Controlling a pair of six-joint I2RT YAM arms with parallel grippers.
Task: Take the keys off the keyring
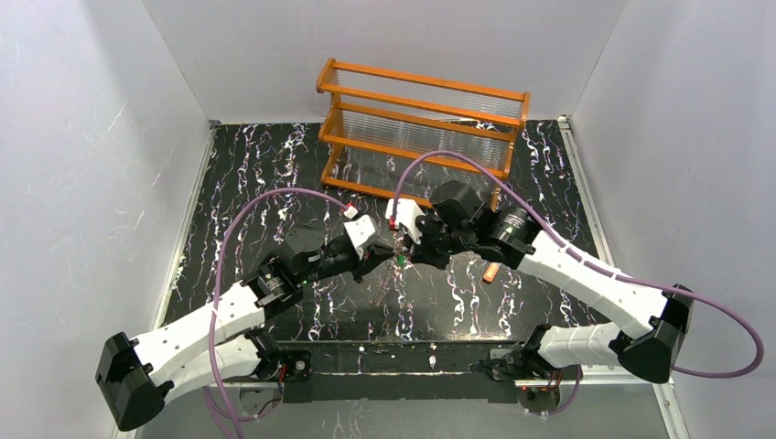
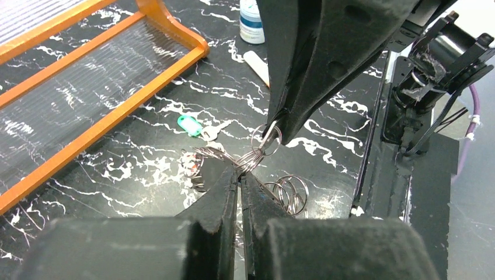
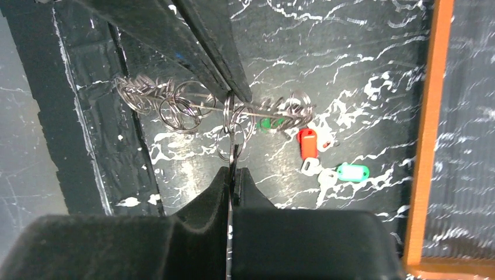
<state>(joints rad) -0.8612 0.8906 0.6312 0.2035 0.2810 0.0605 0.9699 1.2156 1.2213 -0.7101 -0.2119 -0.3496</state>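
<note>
Left gripper [image 2: 240,173]: squeezed shut on the silvery wire keyring [image 2: 257,153].
Right gripper [image 3: 233,169]: squeezed shut on one keyring loop, tip to tip with the left.
Keys: red plastic-headed key [image 3: 307,144] and green plastic-headed key [image 3: 352,172] lie near the right gripper's tip.

The left arm [image 1: 215,320] stretched up and to the right from its base, elbow low and forearm rising towards the middle. The left tool [image 1: 382,258] pointed at its partner, its fingers [image 2: 219,198] pressed together with only a thin slit between them. The right arm [image 1: 595,285] angled in from the right side, forearm sloping up and leftward. The right tool [image 1: 414,251] faced left, its fingers [image 3: 210,198] shut tight. The two tips met almost nose to nose, just apart.
</note>
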